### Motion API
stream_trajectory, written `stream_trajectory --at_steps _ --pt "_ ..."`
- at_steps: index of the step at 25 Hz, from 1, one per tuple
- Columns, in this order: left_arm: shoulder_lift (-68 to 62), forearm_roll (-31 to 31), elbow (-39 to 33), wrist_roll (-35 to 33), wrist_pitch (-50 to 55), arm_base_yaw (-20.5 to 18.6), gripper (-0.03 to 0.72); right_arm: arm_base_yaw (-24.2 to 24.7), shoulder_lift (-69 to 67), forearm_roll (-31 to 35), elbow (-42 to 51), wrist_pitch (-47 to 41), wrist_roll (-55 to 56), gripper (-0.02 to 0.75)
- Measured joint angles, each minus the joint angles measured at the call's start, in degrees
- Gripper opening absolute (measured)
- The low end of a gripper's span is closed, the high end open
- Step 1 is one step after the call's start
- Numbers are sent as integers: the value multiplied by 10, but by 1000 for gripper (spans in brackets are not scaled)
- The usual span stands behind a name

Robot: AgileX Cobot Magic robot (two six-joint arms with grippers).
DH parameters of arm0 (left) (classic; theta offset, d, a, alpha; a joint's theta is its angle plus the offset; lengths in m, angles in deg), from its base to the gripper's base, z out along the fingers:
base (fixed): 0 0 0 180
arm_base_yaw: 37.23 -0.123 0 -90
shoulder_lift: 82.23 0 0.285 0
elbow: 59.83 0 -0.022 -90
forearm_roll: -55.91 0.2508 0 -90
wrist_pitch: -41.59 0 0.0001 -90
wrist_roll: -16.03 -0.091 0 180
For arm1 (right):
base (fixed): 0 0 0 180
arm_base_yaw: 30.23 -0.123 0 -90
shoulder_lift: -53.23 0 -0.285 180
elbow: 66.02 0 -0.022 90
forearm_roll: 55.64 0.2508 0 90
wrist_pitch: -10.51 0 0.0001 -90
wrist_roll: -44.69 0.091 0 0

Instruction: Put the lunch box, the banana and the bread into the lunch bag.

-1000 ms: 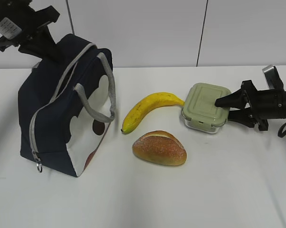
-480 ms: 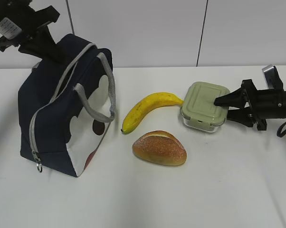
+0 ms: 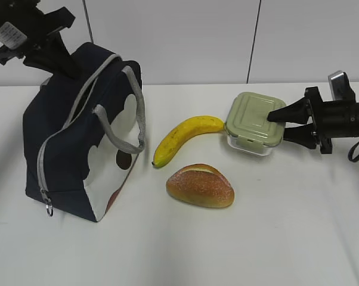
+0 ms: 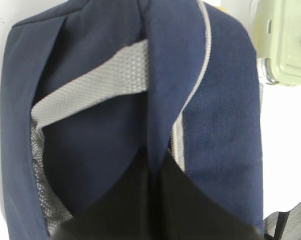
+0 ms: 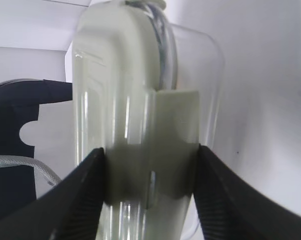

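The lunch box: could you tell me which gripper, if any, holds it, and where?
The right gripper clamps the lunch box at its right edge, lid and glass between the fingers.

We see bright, even light with soft shadows under the bread [image 3: 200,186] and lunch bag [image 3: 78,137]. Both wrist views are blurred close up; glare streaks the lunch box [image 5: 140,110] glass.
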State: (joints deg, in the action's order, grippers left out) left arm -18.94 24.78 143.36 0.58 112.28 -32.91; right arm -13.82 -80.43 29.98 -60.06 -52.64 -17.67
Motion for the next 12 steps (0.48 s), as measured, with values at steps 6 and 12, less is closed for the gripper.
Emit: stream_trajectory --at_steps 6,12 --pt "0 -21 0 0 0 0 0 0 34 -44 -38 -4 63 387" --pt "0 -43 0 11 -1 0 0 -20 85 -94 -99 -14 149 387"
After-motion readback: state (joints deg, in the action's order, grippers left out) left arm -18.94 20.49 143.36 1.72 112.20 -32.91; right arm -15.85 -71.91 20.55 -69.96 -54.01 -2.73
